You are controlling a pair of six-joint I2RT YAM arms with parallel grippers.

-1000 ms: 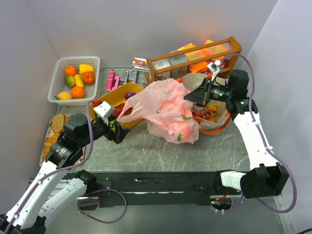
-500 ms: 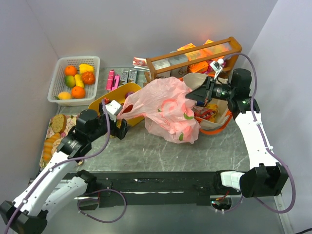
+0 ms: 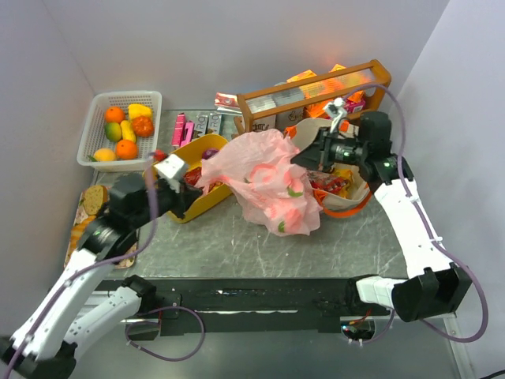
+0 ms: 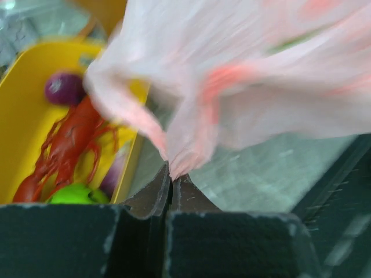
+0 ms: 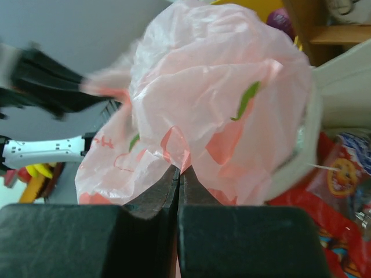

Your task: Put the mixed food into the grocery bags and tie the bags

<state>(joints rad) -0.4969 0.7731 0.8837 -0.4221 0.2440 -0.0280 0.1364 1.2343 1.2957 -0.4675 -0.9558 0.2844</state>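
The pink plastic grocery bag (image 3: 268, 181) hangs bunched above the table's middle, stretched between both arms. My left gripper (image 3: 194, 189) is shut on the bag's left edge; in the left wrist view the pink film (image 4: 232, 87) is pinched at its tips (image 4: 172, 175). My right gripper (image 3: 301, 158) is shut on the bag's right side (image 5: 220, 87), a fold caught between its tips (image 5: 179, 169). The cream canvas tote (image 3: 314, 129) stands behind, with red snack packets (image 3: 334, 186) inside. A purple vegetable (image 4: 62, 88) and a green fruit (image 4: 72, 194) lie in the yellow tub.
The yellow tub (image 3: 207, 202) sits under the bag's left end and holds a red lobster (image 4: 64, 145). A white mesh basket (image 3: 93, 138) of fruit stands far left. A wooden crate (image 3: 316, 91) is at the back, small packets (image 3: 193, 126) beside it, bread (image 3: 93, 199) at the left edge.
My left gripper reached in from the left and closed on the pink bag's left edge. The right gripper drew the bag a little leftward.
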